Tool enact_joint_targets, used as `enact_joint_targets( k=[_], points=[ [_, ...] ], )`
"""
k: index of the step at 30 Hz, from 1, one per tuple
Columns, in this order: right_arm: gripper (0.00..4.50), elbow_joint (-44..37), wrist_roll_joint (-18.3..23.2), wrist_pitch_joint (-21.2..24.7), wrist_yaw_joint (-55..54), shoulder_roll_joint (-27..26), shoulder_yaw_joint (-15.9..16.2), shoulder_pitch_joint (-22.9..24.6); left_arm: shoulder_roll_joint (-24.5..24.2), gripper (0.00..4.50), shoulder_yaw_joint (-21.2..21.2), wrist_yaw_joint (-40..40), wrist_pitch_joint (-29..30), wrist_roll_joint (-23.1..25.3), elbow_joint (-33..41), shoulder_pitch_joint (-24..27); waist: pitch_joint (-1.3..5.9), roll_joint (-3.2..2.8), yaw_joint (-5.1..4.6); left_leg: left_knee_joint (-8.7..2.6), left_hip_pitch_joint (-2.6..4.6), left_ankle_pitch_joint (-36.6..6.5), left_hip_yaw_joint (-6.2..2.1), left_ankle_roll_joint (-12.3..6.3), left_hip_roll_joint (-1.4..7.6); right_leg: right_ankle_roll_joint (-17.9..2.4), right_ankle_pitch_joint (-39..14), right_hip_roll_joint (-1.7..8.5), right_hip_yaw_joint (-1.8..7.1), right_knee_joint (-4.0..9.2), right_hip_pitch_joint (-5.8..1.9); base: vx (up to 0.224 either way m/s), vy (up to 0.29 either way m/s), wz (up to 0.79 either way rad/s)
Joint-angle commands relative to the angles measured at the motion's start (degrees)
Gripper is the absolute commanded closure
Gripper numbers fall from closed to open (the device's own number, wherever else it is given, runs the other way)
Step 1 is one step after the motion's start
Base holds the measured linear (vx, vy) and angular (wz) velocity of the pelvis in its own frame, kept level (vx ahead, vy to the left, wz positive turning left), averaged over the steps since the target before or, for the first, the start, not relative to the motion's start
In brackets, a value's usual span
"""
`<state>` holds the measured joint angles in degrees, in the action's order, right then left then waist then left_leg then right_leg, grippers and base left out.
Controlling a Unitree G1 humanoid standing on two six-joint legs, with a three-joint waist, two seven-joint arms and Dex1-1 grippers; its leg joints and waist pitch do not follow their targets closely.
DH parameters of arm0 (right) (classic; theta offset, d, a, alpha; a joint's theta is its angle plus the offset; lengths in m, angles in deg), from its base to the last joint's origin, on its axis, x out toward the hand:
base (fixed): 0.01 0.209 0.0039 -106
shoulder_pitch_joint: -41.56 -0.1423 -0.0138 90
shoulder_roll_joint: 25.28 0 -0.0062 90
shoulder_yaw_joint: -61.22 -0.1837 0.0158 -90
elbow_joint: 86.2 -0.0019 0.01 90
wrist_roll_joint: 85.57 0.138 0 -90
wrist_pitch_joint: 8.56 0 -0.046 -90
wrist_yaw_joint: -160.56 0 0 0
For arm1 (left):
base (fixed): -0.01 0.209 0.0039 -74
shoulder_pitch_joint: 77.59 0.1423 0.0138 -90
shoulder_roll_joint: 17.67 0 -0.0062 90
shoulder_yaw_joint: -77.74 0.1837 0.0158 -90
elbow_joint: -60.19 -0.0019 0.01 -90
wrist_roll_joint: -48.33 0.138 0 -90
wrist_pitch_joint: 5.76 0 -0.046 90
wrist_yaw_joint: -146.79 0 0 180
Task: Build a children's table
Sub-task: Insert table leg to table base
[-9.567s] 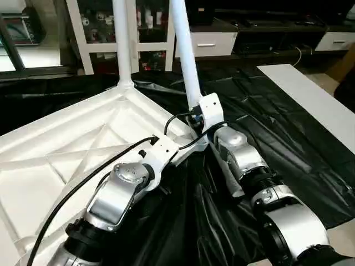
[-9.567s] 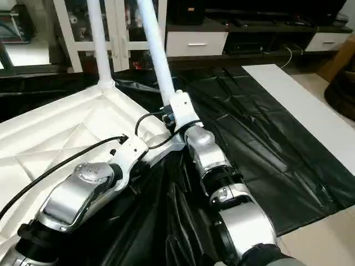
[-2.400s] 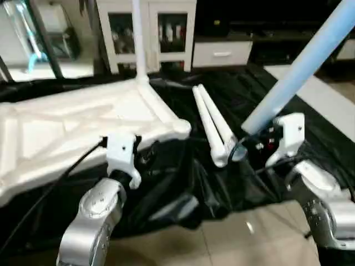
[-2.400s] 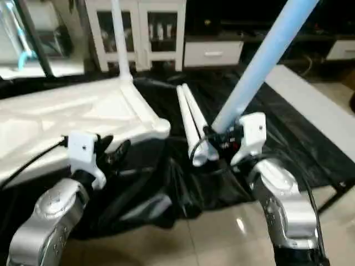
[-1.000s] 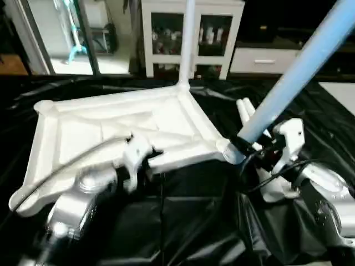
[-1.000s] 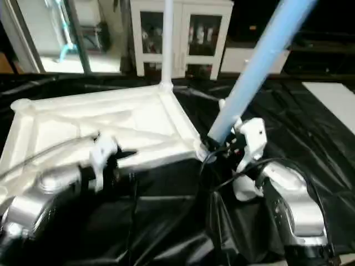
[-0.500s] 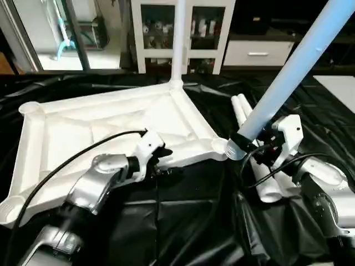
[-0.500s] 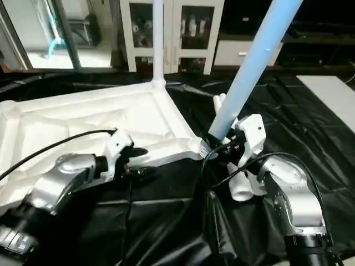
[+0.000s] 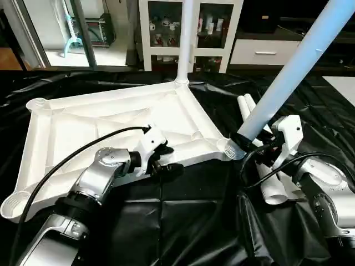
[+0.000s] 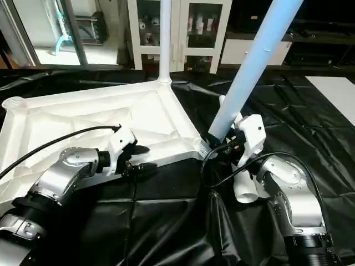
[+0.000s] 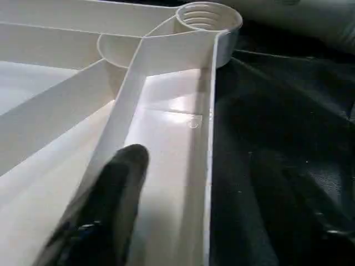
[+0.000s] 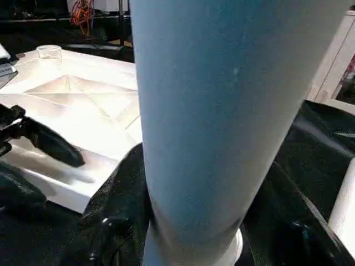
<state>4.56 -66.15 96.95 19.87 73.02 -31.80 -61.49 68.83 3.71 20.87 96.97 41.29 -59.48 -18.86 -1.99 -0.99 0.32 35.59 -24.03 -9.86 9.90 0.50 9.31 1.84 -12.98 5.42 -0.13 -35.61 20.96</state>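
A white plastic tabletop (image 9: 111,124) lies upside down on a crumpled black sheet (image 9: 194,227), its ribbed underside facing up and a round socket at each corner. One white leg (image 9: 186,39) stands upright in the far corner socket. The right gripper (image 9: 256,148) has its jaws clenched around the thick end of a second leg (image 9: 294,66), which slants up and away to the right; the leg's lower end sits at the tabletop's near right corner socket (image 9: 230,148), and whether it is seated inside cannot be told. Two more legs (image 9: 260,177) lie side by side on the sheet just beyond the right gripper, partly hidden behind it. The left gripper (image 9: 165,160) reaches over the tabletop's near edge, its jaws apart: one black finger (image 11: 105,205) rests inside the rim on the white underside, the other sits outside over the black sheet, straddling the edge wall. White cabinets (image 9: 191,27) stand in the background behind the sheet.
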Motion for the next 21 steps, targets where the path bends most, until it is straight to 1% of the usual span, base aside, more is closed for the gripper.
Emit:
enact_joint_targets(
  k=[1, 2, 6, 7, 9, 11, 12, 13, 14, 15, 16, 17, 19, 21],
  points=[
    [2.66, 0.4, -0.7, -1.0, 0.1, 0.1, 0.0, -0.3, 0.1, 1.60, 0.6, 0.5, 0.6, 0.4, -1.5, -0.2, 3.35, 0.02, 0.04, -5.44, 2.70, -15.5, -0.96, -0.41, 3.07, -14.5, -0.4, 2.03, 0.45, 3.75, -0.64, 0.000, 0.000, 0.00],
    [2.66, 0.4, -0.7, -1.1, 0.0, 0.1, 0.0, -0.4, 0.2, 1.89, 0.6, 0.9, 0.7, 0.2, -1.5, -0.2, 3.31, 0.04, 0.05, -5.47, 2.69, -15.7, -0.94, -0.47, 3.08, -14.5, -0.9, 2.08, 0.47, 3.84, -0.65, 0.000, 0.000, 0.00],
    [2.66, 0.4, -0.8, -1.2, -0.1, -0.1, 0.2, -0.3, 0.2, 1.97, 0.7, 1.1, 1.0, 0.4, -1.7, -0.3, 3.22, -0.11, 0.03, -5.66, 2.79, -17.3, -1.01, 0.14, 3.18, -14.3, -2.8, 2.04, 0.48, 3.97, -0.47, 0.000, 0.000, 0.00],
    [2.66, 0.4, -0.9, -1.2, -0.2, -0.2, 0.3, -0.3, 0.2, 2.14, 0.8, 1.1, 1.0, 0.8, -1.9, -0.4, 3.20, -0.25, 0.01, -5.72, 2.78, -17.6, -1.07, 0.40, 3.18, -14.2, -2.9, 2.03, 0.47, 3.98, -0.46, 0.000, 0.000, 0.00],
    [2.66, 0.3, -1.0, -1.2, -0.4, -0.4, 0.4, -0.2, 0.1, 2.39, 1.2, 1.0, 1.0, 1.7, -2.5, -0.6, 3.16, -0.25, -0.09, -5.79, 2.83, -18.6, -1.05, 0.86, 3.16, -14.0, -3.4, 1.99, 0.52, 4.09, -0.33, 0.000, 0.000, 0.00],
    [2.66, 0.3, -1.0, -1.2, -0.5, -0.5, 0.5, -0.2, 0.3, 2.38, 1.5, 1.1, 1.3, 2.3, -2.9, -0.8, 3.06, -0.25, -0.09, -5.92, 2.80, -19.5, -1.09, 1.20, 3.18, -13.8, -4.5, 2.03, 0.53, 4.20, -0.30, 0.000, 0.000, 0.00],
    [2.66, 0.1, -1.1, -1.2, -0.6, -0.6, 0.4, 0.0, 0.2, 2.45, 2.3, 1.5, 2.0, 2.9, -2.9, -0.9, 3.04, -0.38, -0.12, -5.99, 2.86, -20.0, -1.11, 1.50, 3.21, -13.6, -5.1, 2.03, 0.56, 4.26, -0.23, 0.000, 0.000, 0.00],
    [2.66, 0.1, -1.1, -1.2, -0.7, -0.6, 0.4, 0.0, 0.1, 2.45, 2.6, 1.8, 2.3, 3.1, -2.8, -0.9, 3.03, -0.34, -0.12, -5.98, 2.86, -20.2, -1.12, 1.62, 3.22, -13.6, -5.4, 2.05, 0.57, 4.26, -0.22, 0.000, 0.000, 0.00],
    [2.66, 0.0, -1.2, -1.2, -0.7, -0.6, 0.3, 0.0, 0.1, 2.75, 2.7, 1.9, 2.5, 3.2, -2.8, -0.9, 2.95, -0.32, -0.17, -6.03, 2.80, -20.7, -1.12, 1.76, 3.18, -13.4, -6.1, 2.07, 0.62, 4.40, -0.19, 0.000, 0.000, 0.00],
    [2.66, 0.1, -1.2, -1.2, -0.7, -0.6, 0.3, 0.0, 0.0, 2.79, 3.0, 2.2, 3.0, 3.2, -2.7, -0.8, 2.99, -0.40, -0.13, -6.05, 2.83, -20.8, -1.13, 1.91, 3.16, -13.2, -6.6, 2.12, 0.64, 4.46, -0.16, 0.000, 0.000, 0.00],
    [2.66, 0.2, -1.2, -1.2, -0.7, -0.6, 0.2, 0.0, 0.0, 2.78, 3.1, 2.4, 3.3, 3.2, -2.6, -0.8, 2.97, -0.38, -0.14, -6.05, 2.80, -20.8, -1.13, 1.93, 3.17, -13.2, -6.7, 2.12, 0.67, 4.47, -0.14, 0.000, 0.000, 0.00],
    [2.66, 0.2, -1.3, -1.3, -0.8, -0.7, 0.2, 0.0, -0.2, 2.86, 3.6, 3.0, 3.9, 3.4, -2.3, -0.7, 2.98, -0.52, -0.12, -6.11, 2.82, -20.8, -1.17, 2.03, 3.17, -13.1, -6.8, 2.10, 0.65, 4.43, -0.11, 0.000, 0.000, 0.00],
    [2.66, 0.3, -1.5, -1.4, -0.8, -0.8, 0.2, 0.0, -0.5, 3.17, 4.0, 3.6, 4.5, 3.7, -2.0, -0.6, 3.01, -0.48, -0.15, -6.16, 2.80, -20.7, -1.20, 2.08, 3.20, -13.1, -6.4, 2.06, 0.65, 4.44, -0.09, 0.000, 0.000, 0.00],
    [2.66, 0.3, -1.6, -1.5, -0.8, -0.9, 0.2, 0.0, -0.7, 3.23, 4.6, 4.0, 5.6, 4.1, -1.8, -0.5, 3.04, -0.54, -0.16, -6.20, 2.79, -19.9, -1.15, 1.81, 3.19, -13.3, -5.0, 2.04, 0.60, 4.40, -0.14, 0.000, 0.000, 0.00]
  ],
)
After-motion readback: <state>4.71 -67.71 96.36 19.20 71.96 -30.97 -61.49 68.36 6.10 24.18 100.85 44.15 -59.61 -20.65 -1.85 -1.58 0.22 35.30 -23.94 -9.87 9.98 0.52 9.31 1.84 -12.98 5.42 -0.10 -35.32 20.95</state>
